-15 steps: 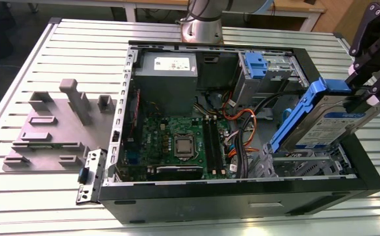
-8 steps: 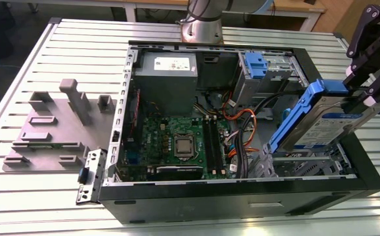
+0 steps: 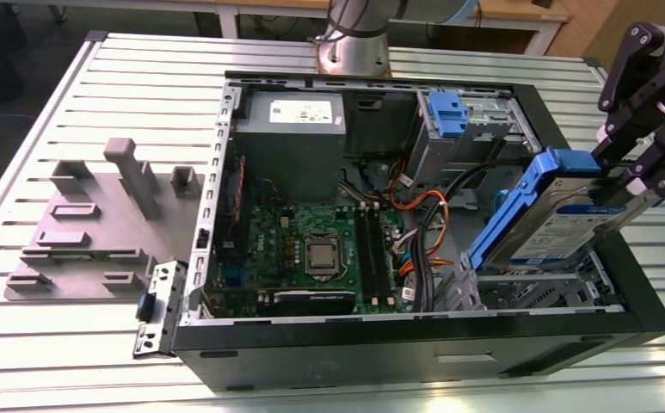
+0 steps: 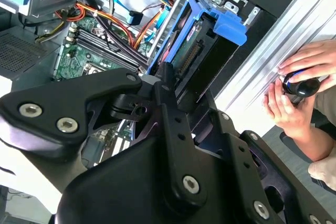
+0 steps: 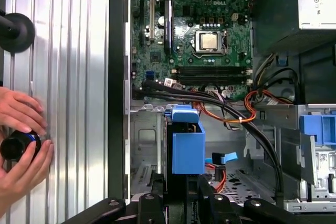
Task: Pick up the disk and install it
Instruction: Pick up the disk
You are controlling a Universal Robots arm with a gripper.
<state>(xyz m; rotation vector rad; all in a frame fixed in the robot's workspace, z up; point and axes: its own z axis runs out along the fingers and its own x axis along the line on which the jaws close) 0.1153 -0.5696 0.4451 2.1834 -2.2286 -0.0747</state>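
The disk (image 3: 552,219) is a silver-grey drive with a white-and-blue label and blue side rails. It hangs tilted on edge over the open computer case (image 3: 424,344), near the case's side at the exterior view's right. My gripper (image 3: 628,185) is shut on its upper end, black fingers clamping both faces. In the second wrist view the disk (image 4: 207,35) sticks out past the fingers (image 4: 168,98). In the first wrist view its blue rail end (image 5: 188,145) sits above the metal drive cage (image 5: 144,145).
Inside the case lie the green motherboard (image 3: 309,249), a grey power-supply box (image 3: 290,129), a blue-latched bay (image 3: 447,112) and orange and black cables (image 3: 424,215). A grey fixture (image 3: 91,224) stands on the slatted table. A person's hands (image 5: 21,145) hold a dark object beside the case.
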